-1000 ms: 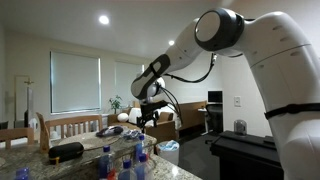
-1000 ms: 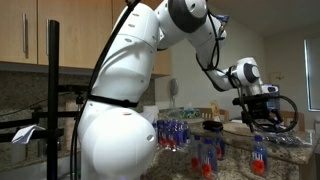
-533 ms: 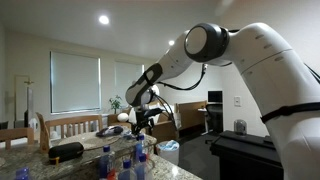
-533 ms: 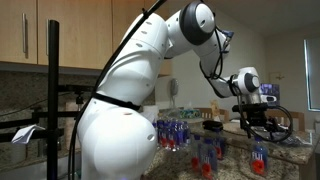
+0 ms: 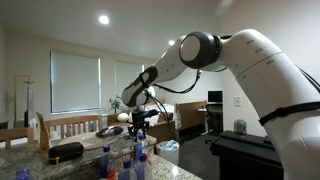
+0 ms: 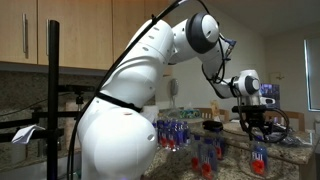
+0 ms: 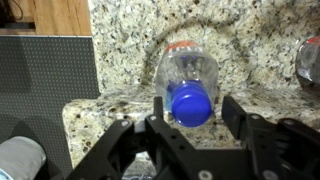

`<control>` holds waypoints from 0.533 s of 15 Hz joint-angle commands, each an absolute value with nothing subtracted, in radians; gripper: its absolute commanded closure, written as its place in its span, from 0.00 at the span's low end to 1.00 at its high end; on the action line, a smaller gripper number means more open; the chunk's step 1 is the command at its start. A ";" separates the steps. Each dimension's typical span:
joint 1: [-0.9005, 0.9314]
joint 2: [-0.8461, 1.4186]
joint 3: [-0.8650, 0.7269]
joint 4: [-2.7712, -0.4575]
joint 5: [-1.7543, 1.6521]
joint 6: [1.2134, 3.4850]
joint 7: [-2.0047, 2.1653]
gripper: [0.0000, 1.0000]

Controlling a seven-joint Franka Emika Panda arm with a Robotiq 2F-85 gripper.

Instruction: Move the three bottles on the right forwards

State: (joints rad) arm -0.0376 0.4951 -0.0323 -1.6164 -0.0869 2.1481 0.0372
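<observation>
Wrist view looks straight down on a clear bottle point(image 7: 188, 72) with a blue cap and a red-orange label, upright on the speckled granite worktop point(image 7: 125, 40). By its place it is likely one of the three to be shifted forwards. The tool point(image 7: 196, 116) straddles it, one finger on each side of the cap, with the jaws partly apart. Whether the pads already press on the plastic or stand just off it I cannot tell, so nothing can be called held. The cap sits about midway between the fingers, but the first hazard remains: an uneven squeeze would shove the bottle sideways before both pads bite, and a light, tall bottle tips easily. A grip high at the neck could also let the body swing or slip out during the carry. The stone's edge runs close beside the bottle, with a dark textured floor point(image 7: 45, 80) beyond it, so a toppled bottle might roll off. Another bottle point(image 7: 310, 58) stands well apart at the frame's side. In an exterior view the rest of the cluster point(image 6: 176, 133) stands on the same worktop, and a low sweep forwards could knock its nearer bottles.
</observation>
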 commanded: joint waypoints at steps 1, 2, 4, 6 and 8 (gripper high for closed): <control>-0.038 0.491 -0.042 -1.602 -0.070 2.104 0.051 0.67; -0.037 0.488 -0.046 -1.607 -0.072 2.100 0.060 0.74; -0.036 0.483 -0.049 -1.615 -0.072 2.097 0.070 0.87; -0.034 0.481 -0.050 -1.617 -0.073 2.097 0.074 0.87; -0.032 0.481 -0.050 -1.618 -0.076 2.096 0.076 0.86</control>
State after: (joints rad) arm -0.0376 0.4932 -0.0447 -1.6052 -0.0864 2.1155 0.0554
